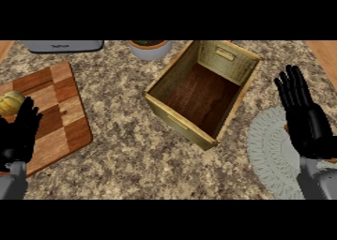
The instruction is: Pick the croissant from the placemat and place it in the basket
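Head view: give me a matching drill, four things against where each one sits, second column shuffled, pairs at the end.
Things:
1. basket
2. cutting board
3. placemat
4. plant pot

Places:
A. left side of the counter, partly under the left hand
B. top edge of the view, left of the basket's far end
C. middle of the counter, open and empty
D. right side, partly under the right hand

Pairs: 1-C, 2-A, 3-D, 4-B

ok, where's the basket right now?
In the head view the basket sits at the counter's centre, slightly toward the top, tilted diagonally and empty. The placemat lies to its lower right, the cutting board to its left.
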